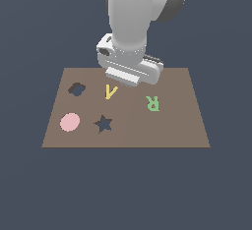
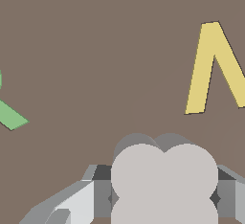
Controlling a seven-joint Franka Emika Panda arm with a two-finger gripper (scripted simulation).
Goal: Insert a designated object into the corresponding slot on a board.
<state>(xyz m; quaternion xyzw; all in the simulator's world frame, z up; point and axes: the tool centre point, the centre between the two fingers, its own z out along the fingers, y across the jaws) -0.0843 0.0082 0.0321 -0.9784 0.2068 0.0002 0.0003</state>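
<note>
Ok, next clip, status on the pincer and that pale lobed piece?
Pincer shut on pale lobed piece. Over board, between yellow V and green R. Cloud slot open.

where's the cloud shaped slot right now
The slot sits near the board's far corner on the exterior view's left, directly behind the pink disc and left of the yellow V.

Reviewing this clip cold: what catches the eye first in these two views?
The big white-grey robot arm dominates the exterior view, hanging over the far edge of the flat brown board beside the yellow letter V. In the wrist view, a pale grey-white lobed piece sits between the gripper fingers. The dark cloud-shaped cutout lies empty toward the exterior view's left.
</note>
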